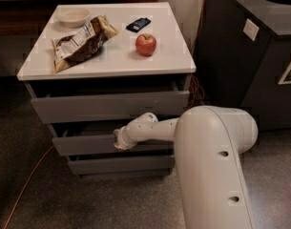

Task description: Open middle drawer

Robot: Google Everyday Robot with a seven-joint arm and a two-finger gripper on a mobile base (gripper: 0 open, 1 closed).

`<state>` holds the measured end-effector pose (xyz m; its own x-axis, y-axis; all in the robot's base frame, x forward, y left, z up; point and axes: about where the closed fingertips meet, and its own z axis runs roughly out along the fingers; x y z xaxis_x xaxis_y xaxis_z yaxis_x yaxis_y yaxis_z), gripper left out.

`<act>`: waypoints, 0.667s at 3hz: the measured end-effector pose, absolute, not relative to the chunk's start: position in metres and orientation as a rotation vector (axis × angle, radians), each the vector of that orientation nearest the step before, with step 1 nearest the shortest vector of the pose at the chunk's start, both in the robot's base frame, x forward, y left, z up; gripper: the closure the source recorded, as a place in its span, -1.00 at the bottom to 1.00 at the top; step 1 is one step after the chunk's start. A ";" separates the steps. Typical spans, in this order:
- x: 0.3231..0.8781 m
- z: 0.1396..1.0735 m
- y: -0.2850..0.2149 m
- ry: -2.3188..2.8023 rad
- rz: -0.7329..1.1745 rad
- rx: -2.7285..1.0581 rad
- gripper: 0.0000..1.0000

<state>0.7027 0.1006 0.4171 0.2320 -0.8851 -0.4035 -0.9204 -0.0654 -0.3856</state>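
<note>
Under the top drawer (107,106), the middle drawer (83,145) sits slightly pulled out; the gripper (119,141) is at its front upper edge, and I cannot tell if it grips.

Soft overhead light brightens the tabletop (117,57); jaws at the middle drawer (83,145) sit dimmer.

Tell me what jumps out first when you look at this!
The big white robot arm fills the lower right, reaching left so its gripper sits at the top edge of the middle drawer. Next comes the red apple on the white cabinet top, with a crumpled snack bag to its left.
</note>
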 end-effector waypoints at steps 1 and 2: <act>0.703 0.417 0.101 1.651 0.081 -1.945 1.00; 0.703 0.417 0.101 1.651 0.081 -1.945 1.00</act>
<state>0.7027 0.1006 0.4170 0.2319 -0.8850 -0.4036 -0.9204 -0.0654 -0.3855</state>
